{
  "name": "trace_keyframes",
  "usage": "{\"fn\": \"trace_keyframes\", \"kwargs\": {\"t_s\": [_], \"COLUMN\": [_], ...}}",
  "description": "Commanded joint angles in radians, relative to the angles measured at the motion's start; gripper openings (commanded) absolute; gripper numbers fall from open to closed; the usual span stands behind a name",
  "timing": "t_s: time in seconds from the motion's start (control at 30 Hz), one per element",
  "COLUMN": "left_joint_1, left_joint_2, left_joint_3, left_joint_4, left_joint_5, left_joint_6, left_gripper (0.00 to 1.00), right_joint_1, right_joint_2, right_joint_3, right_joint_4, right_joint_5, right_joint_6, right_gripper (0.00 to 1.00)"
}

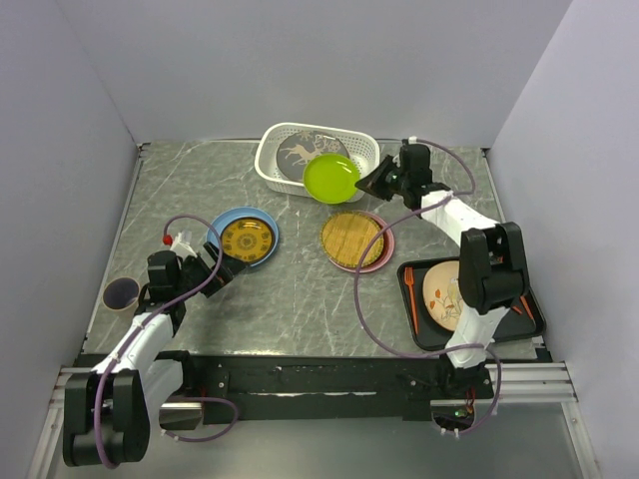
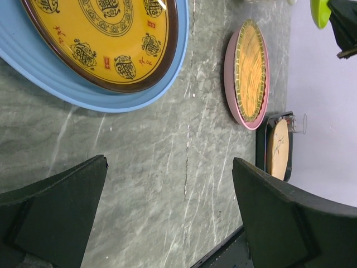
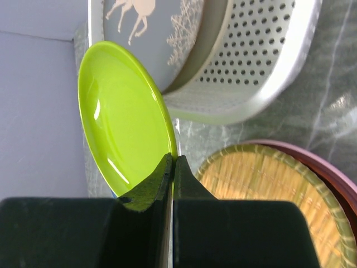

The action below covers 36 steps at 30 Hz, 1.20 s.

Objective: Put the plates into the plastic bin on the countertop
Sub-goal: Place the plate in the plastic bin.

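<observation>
Right pincer [image 1: 367, 182] is clamped on the lime plate [image 1: 330, 179], which hangs ahead of it over the bin's [image 1: 268, 168] rim. Only the deer plate [image 1: 305, 152] is inside. Left pincer [image 2: 167, 212] stands wide and empty, with the blue plate [image 2: 100, 97] just ahead. Straw [image 1: 351, 239], pink [image 2: 228, 67] and cream [image 1: 444, 294] plates remain.

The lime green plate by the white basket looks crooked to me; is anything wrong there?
It isn't lying down: the right gripper pinches the lime green plate by its rim, tilted over the near edge of the plastic bin. Nothing looks spilled or broken.
</observation>
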Motion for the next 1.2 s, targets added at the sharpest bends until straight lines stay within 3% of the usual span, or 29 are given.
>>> {"fn": "trace_keyframes", "kwargs": {"t_s": [0.0,0.3,1.03,1.17], "left_joint_1": [-0.005,-0.005,-0.006,-0.006], "left_joint_2": [0.007,0.007,0.027,0.022], "left_joint_3": [0.016,0.019,0.010,0.008], "left_joint_4": [0.052,0.044,0.061,0.059], "left_joint_5": [0.021,0.018,0.027,0.027], "left_joint_6": [0.025,0.028,0.028,0.026], "left_gripper": [0.99,0.99,0.99,0.99], "right_joint_1": [0.007,0.011,0.027,0.030], "right_joint_2": [0.044,0.182,0.409,0.475], "right_joint_3": [0.119,0.320,0.589,0.697], "right_joint_4": [-0.014,-0.065,-0.131,-0.168], "right_joint_5": [0.008,0.019,0.065,0.074], "right_joint_6": [-0.011,0.000,0.040,0.044], "right_gripper": [0.00,0.00,0.00,0.00]}}
